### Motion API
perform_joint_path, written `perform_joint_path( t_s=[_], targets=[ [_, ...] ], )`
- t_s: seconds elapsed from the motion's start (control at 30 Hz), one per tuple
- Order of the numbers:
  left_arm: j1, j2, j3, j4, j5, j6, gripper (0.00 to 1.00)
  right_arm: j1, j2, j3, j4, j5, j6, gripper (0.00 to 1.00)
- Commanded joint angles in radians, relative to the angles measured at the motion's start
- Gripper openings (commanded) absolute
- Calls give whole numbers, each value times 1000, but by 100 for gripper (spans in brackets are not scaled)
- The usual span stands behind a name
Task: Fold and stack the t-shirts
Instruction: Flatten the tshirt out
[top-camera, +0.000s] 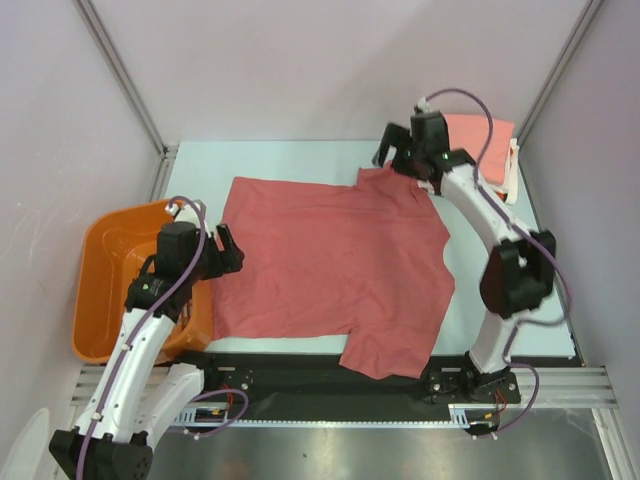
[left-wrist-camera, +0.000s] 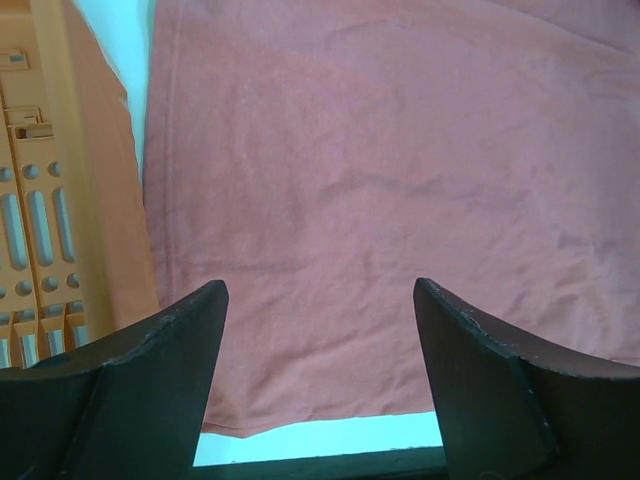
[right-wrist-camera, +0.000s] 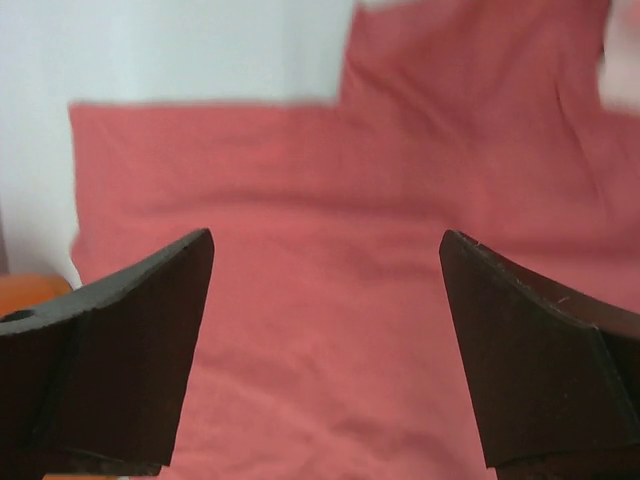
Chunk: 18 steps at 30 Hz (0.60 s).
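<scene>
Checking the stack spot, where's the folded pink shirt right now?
In the top view, the folded pink shirt lies far right, just behind the right end effector and past the spread red shirt.

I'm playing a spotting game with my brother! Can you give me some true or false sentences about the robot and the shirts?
1. The red shirt lies spread out, not folded. True.
2. The left claw is gripping the red shirt. False: it is open and holds nothing.
3. The basket sits on the right side. False: it is on the left, by the left arm.
4. A folded pink shirt lies in the far right corner. True.
5. The right claw is open. True.
</scene>
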Motion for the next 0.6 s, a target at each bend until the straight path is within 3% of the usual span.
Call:
perform_joint_path(
  t_s=[0.0,0.07,0.1,0.23,0.43,0.57],
  targets=[
    [-1,28,-5,31,-16,-7,81,92,-203,-314,-168,129,43,100],
    [-2,66,-13,32,3,-21,81,100,-354,-465,-153,132,72,100],
    [-5,92,-15,38,41,-33,78,92,-399,-594,-144,99,101,100],
    [-47,288,-2,48,60,-75,75,38,-554,-840,-69,-53,148,100],
    [-104,427,-28,172,118,-165,74,-87,-546,-1044,85,-326,164,99],
    [-110,514,-41,222,152,-188,73,-153,-455,-1068,91,-334,137,99]
  ],
)
